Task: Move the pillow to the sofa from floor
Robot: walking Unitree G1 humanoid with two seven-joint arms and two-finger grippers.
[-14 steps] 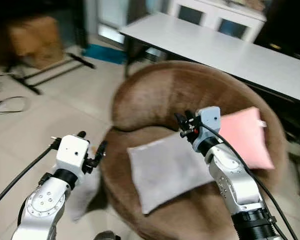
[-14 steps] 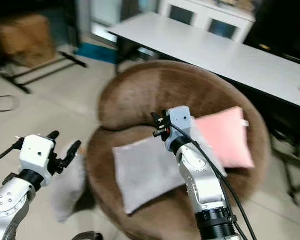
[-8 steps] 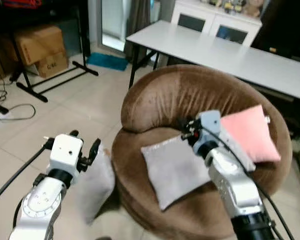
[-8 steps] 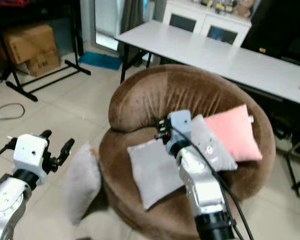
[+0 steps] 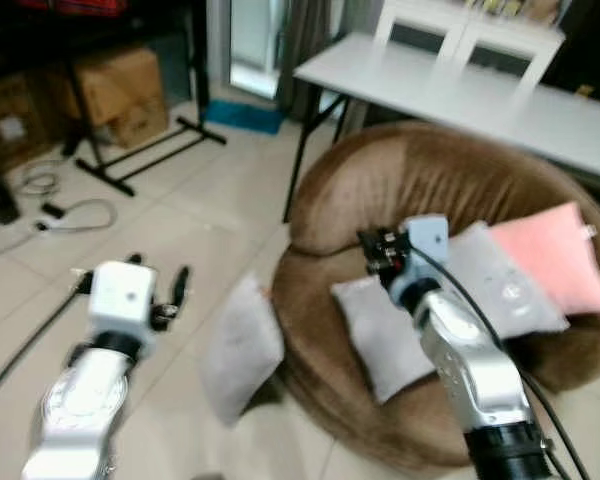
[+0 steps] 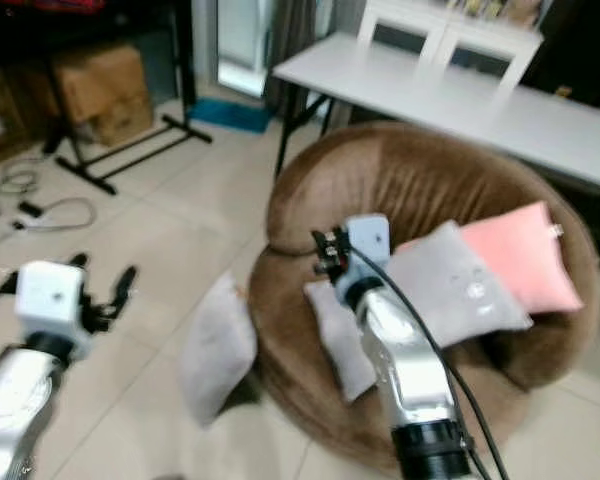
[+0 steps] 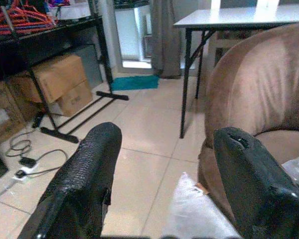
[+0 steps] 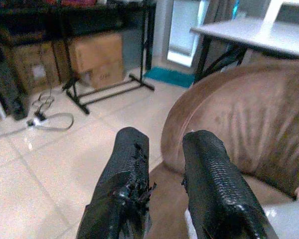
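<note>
Left wrist view: pillow (image 7: 199, 219) below open left pincer (image 7: 164, 164)

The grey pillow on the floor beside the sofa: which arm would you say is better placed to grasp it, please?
Left. Its open tool hovers beside the grey floor pillow, which leans on the round brown sofa; the right tool is over the seat.

Open tile floor (image 5: 170, 270) left of the grey pillow (image 5: 242, 348), which leans against the brown sofa (image 5: 400, 190). Sofa seat is crowded: two grey cushions (image 5: 380, 335) and a pink one (image 5: 555, 255). Cable (image 5: 65, 212) and rack legs (image 5: 145, 150) lie farther left; table (image 5: 460, 95) stands behind the sofa.
</note>
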